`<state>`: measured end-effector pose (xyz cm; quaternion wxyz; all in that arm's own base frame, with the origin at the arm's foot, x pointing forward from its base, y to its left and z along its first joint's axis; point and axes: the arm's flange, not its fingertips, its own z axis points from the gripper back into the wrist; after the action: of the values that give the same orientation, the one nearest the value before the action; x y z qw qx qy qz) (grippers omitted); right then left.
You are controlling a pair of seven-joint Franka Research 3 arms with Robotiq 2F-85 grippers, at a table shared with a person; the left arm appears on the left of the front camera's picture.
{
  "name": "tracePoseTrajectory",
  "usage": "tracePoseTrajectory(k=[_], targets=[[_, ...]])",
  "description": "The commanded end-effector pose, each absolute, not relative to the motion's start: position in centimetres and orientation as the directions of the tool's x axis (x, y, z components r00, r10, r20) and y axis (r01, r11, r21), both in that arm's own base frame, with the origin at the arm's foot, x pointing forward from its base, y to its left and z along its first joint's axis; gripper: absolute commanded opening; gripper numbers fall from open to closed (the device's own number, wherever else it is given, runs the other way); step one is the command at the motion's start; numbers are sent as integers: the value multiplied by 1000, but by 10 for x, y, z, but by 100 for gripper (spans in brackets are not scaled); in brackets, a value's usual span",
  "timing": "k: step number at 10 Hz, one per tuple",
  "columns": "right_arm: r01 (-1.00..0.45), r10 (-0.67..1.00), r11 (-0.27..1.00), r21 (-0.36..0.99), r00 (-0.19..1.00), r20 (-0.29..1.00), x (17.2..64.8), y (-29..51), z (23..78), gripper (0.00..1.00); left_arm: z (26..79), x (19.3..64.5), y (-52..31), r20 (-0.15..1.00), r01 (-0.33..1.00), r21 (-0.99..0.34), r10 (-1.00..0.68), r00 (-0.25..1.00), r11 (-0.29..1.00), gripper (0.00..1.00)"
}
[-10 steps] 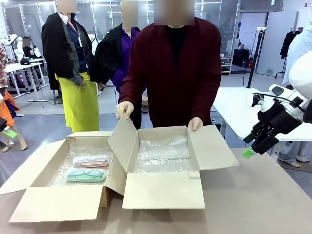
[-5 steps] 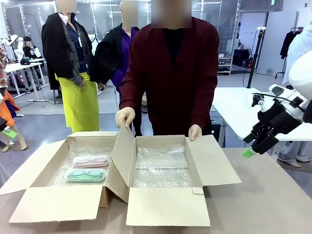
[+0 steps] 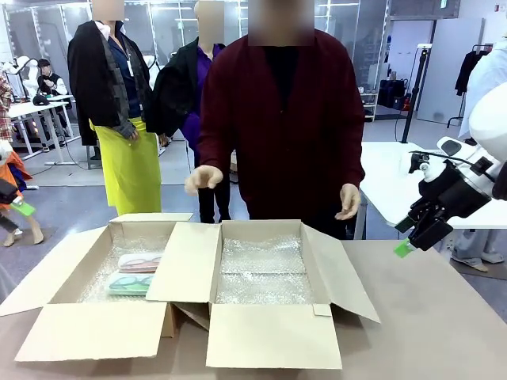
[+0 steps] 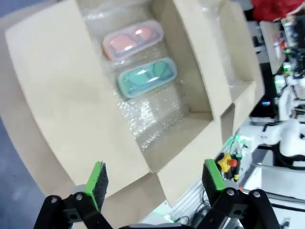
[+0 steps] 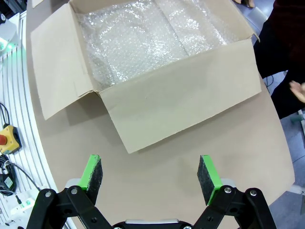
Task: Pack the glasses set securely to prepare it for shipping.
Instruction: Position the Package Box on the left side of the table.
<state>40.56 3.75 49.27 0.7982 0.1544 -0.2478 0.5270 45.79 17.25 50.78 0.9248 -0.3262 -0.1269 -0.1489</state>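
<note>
The pink case (image 4: 133,39) and the green case (image 4: 147,77) lie side by side on bubble wrap (image 4: 152,107) inside the left box (image 3: 47,273). In the front view they sit at the left middle of the frame, pink case (image 3: 140,260) farther back, green case (image 3: 131,283) nearer. A flap of the right box (image 3: 273,336) covers part of both.

The right box stands just beside the left box, in the middle of the frame. It is open, with bubble wrap (image 3: 261,269) on its bottom. Both boxes rest on the brown bench (image 3: 444,332).

A person in a dark red top stands behind the boxes. Both hands (image 3: 203,178) (image 3: 348,201) are up in the air, off the flaps.

The left gripper (image 4: 155,179) hangs to the left of the left box, fingers (image 4: 96,179) spread wide, holding nothing. The right gripper (image 5: 150,176) hangs over the bench near the right box, fingers (image 5: 91,172) spread wide too, holding nothing. In the front view it is at the right edge (image 3: 416,233).
</note>
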Motion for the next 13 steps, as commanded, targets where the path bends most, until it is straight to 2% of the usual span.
tracePoseTrajectory(k=[1, 4, 7, 8, 13], targets=[[-922, 775, 386, -17, 315, 548, 405, 38, 494, 100, 543, 421, 128, 398, 452, -451, -279, 874, 770, 100], [-922, 775, 386, -17, 315, 548, 405, 38, 494, 100, 586, 372, 57, 486, 621, -204, -472, 735, 757, 100], [-922, 775, 386, -17, 315, 548, 405, 38, 494, 100, 604, 326, 24, 610, 783, -43, -604, 513, 621, 100], [-922, 775, 386, -17, 315, 548, 405, 38, 494, 100, 606, 316, 19, 608, 808, 0, -641, 468, 589, 100], [-922, 775, 386, -17, 315, 548, 405, 38, 494, 100, 615, 311, 11, 599, 813, -20, -644, 476, 582, 100]])
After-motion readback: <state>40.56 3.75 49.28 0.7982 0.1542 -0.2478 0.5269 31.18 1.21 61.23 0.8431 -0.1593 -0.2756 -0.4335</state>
